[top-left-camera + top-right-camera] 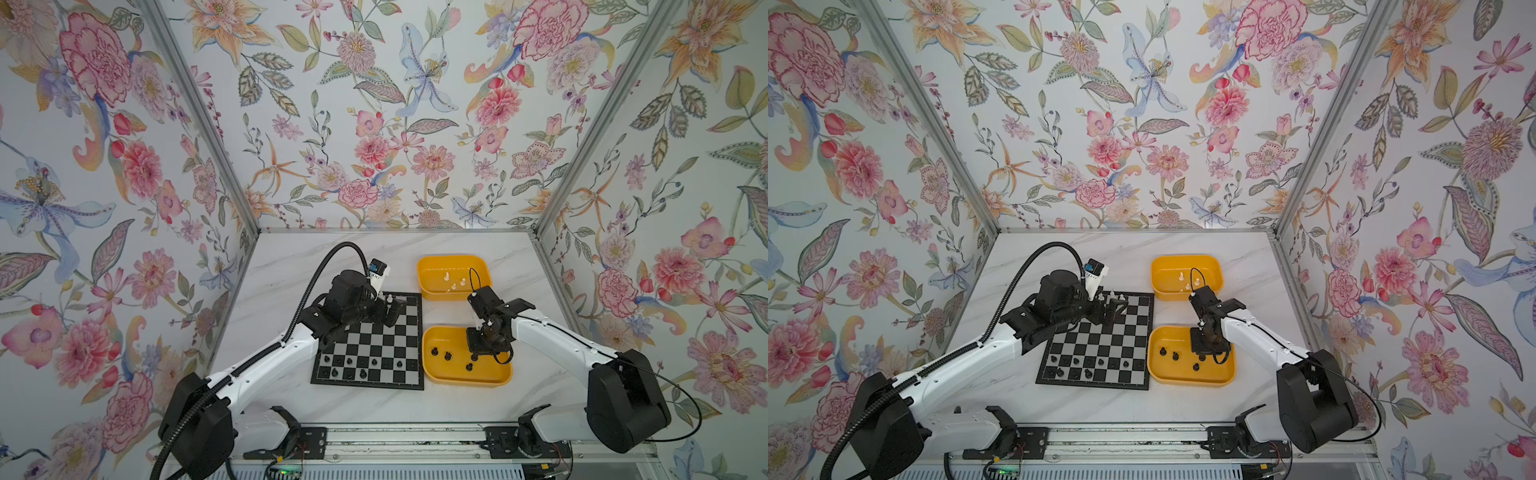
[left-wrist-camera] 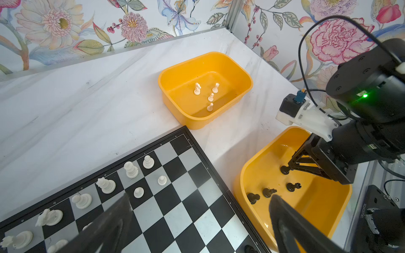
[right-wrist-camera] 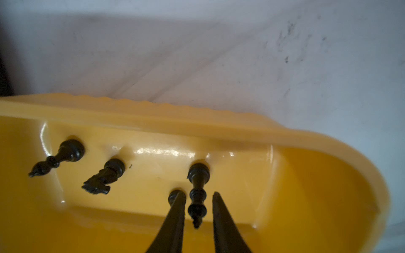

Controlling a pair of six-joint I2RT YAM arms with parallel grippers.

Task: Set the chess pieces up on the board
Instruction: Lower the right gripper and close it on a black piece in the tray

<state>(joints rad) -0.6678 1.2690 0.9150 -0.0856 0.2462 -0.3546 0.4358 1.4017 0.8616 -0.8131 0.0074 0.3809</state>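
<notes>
The board [image 1: 395,332] [image 2: 175,208] lies in the middle of the table. White chess pieces [image 2: 131,169] stand on its far rows and black ones [image 1: 361,365] on its near rows. My left gripper [image 2: 199,203] [image 1: 388,311] hangs wide open over the far part of the board, holding nothing. My right gripper [image 3: 196,196] [image 1: 477,356] reaches down into the near yellow tub [image 3: 153,122]. Its jaws stand narrowly apart on either side of a tall black piece [image 3: 197,197], with a small gap on each side. A black bishop [image 3: 59,157] and a black knight [image 3: 105,177] stand in the same tub.
The far yellow tub [image 1: 451,257] [image 2: 241,87] holds several white pieces [image 2: 197,88]. The near tub [image 1: 469,380] sits right of the board. Another small black piece [image 3: 173,196] shows just behind one right finger. Flowered walls close in the table on three sides.
</notes>
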